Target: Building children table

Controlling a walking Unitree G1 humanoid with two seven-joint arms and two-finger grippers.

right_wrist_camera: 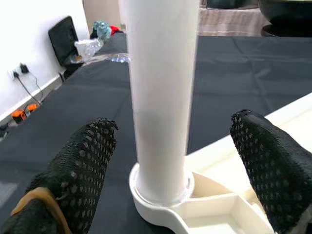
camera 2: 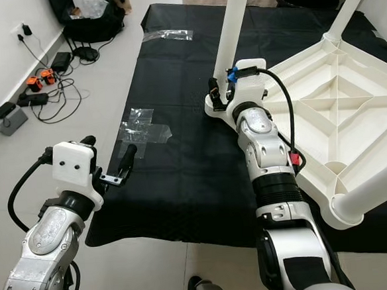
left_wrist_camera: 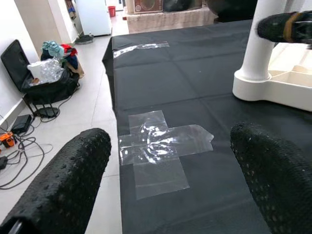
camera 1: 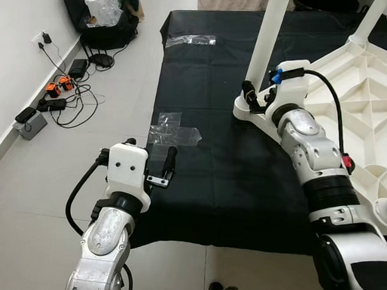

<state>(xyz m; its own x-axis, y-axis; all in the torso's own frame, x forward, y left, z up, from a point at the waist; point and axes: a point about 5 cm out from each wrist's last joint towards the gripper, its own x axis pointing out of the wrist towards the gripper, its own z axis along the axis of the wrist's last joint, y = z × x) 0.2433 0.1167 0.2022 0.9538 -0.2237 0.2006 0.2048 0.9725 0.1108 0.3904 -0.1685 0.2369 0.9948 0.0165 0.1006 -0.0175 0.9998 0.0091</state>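
Note:
A white children's table lies upside down on a black mat, its legs pointing up. My right gripper is open at the table's left corner. In the right wrist view its fingers stand on either side of the corner leg, with a gap on each side. That leg rises out of its round socket. My left gripper is open and holds nothing above the mat's left edge, facing a cross of clear tape.
More clear tape lies at the mat's far end. Cables, chargers and a power strip run along the left wall, and a black bag of items stands beyond them. Another table leg points toward me at the near right.

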